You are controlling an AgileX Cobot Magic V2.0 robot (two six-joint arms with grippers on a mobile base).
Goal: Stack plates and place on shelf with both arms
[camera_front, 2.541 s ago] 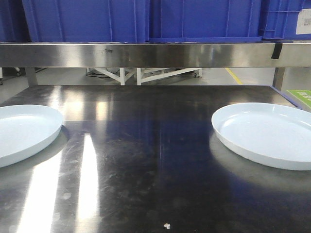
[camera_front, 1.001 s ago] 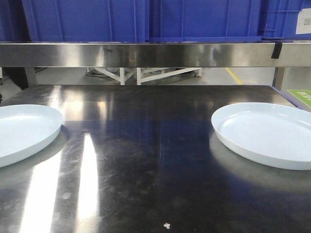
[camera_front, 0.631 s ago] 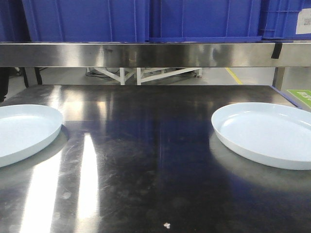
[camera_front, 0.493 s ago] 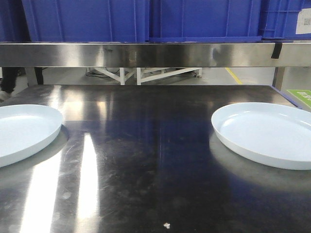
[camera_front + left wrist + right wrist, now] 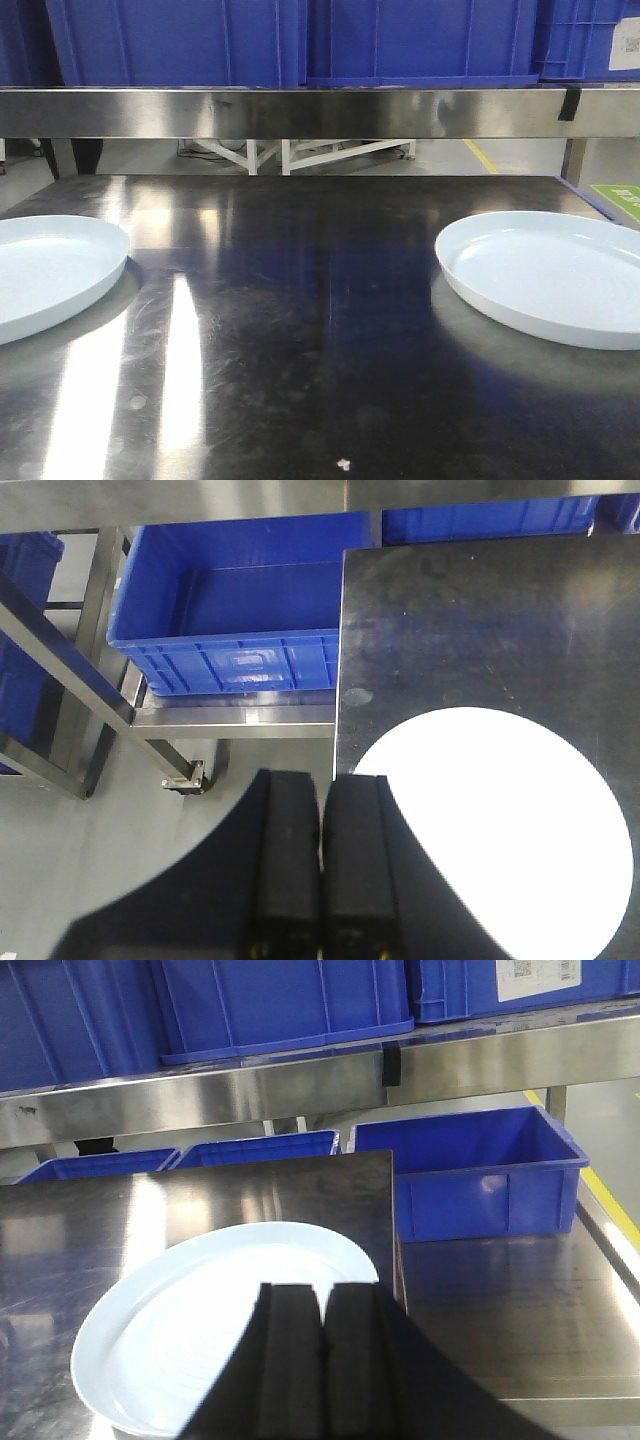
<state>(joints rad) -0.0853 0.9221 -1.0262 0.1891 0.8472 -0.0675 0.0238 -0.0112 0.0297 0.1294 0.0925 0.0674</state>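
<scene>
- We find the left plate (image 5: 50,265) at the left edge of the steel table (image 5: 300,330) and the right plate (image 5: 545,280) near its right edge. Both lie flat and well apart (not stacked yet).
- The left gripper (image 5: 321,785) has its fingers pressed together and holds nothing. It hangs over the table edge by the left plate's rim.
- The right gripper (image 5: 320,1295) is likewise closed and empty, above the right plate's near rim.
- The shelf (image 5: 300,110) behind carries blue bins (image 5: 400,40).

Left tool (image 5: 321,782) and right tool (image 5: 322,1295) are blocky black.
</scene>
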